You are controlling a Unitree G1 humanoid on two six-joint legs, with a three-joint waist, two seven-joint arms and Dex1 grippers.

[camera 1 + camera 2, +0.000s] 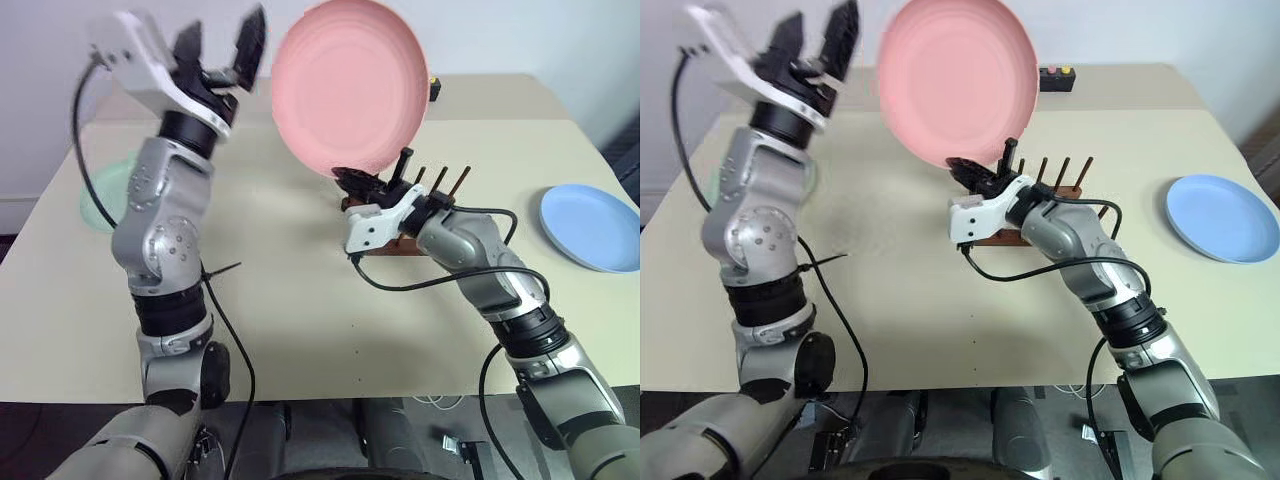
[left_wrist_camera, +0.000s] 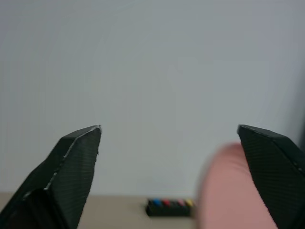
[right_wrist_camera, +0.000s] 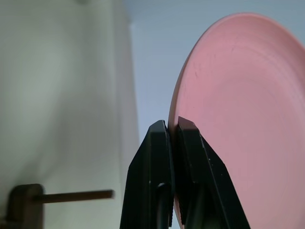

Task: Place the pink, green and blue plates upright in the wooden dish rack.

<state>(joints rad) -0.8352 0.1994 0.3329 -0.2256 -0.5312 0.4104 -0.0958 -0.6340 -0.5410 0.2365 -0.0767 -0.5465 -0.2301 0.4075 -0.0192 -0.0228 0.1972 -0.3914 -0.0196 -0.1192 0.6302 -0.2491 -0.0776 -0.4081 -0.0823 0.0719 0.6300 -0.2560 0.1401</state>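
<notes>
The pink plate (image 1: 350,85) stands upright in the air above the table, with my right gripper (image 1: 352,180) shut on its lower rim; the right wrist view shows both fingers (image 3: 157,143) pinching that rim. Just behind this gripper is the wooden dish rack (image 1: 1068,188), its pegs empty. My left gripper (image 1: 220,45) is raised to the left of the pink plate, open and holding nothing. The green plate (image 1: 97,200) lies flat at the table's left edge, partly hidden by my left arm. On the right side of the table the blue plate (image 1: 592,227) lies flat.
A small black box with coloured buttons (image 1: 1057,78) sits at the table's far edge behind the pink plate. The beige table (image 1: 300,320) has bare room in front of the rack. A pale wall rises behind it.
</notes>
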